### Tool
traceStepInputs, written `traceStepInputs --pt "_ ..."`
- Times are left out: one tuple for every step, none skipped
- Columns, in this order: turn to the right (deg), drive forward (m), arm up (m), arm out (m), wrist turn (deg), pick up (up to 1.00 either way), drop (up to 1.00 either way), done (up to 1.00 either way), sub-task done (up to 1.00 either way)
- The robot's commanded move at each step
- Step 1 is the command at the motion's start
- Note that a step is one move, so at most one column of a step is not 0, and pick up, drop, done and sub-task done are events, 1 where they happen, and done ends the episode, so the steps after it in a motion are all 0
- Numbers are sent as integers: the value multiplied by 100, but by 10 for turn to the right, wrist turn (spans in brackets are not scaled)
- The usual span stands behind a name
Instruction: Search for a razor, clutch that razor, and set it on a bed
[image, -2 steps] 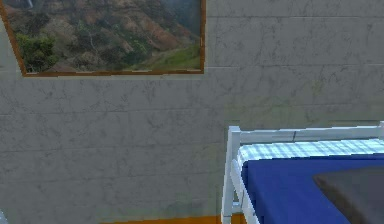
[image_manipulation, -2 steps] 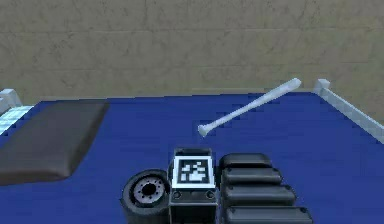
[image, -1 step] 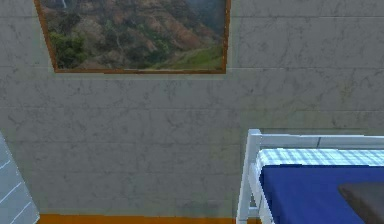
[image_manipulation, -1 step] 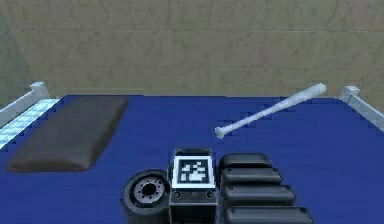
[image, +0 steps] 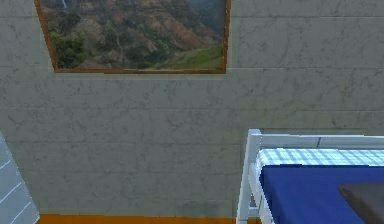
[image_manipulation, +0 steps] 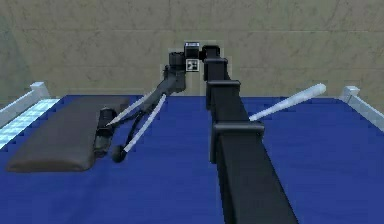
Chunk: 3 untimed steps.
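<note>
- Gripper, dark body with two thin fingers, hangs off the far end of the dark square arm bar, angled down toward the arm side view's left.
- Its fingertips overlap the edge of a flat dark grey pillow, so I can't tell if it's got hold of anything. How wide the fingers are isn't readable either.
- Not the task thing: a pale, slim stick with a wider far tip, a baseball bat, far too big for a razor. It lies on the blue-covered bed, on the other side of the arm from the gripper and well apart from the fingers.
- The bed's white frame gets cut off at both sides of the arm side view, and the arm bar hides a strip of cover down the middle.
- Forward view: the blue-covered bed pokes in at lower right. A dark block on it is chopped by the corner. Could be the pillow, can't say.
- Wood-framed landscape painting on the pale grey marbled wall, top cropped.
- White something at the left edge, too little showing to name.
</note>
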Motion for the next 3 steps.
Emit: traceStepInputs --pt "0 0 0 0 450 0 0 0 0" --pt "0 0 0 0 450 0 0 0 0" --pt "0 0 0 0 450 0 0 0 0"
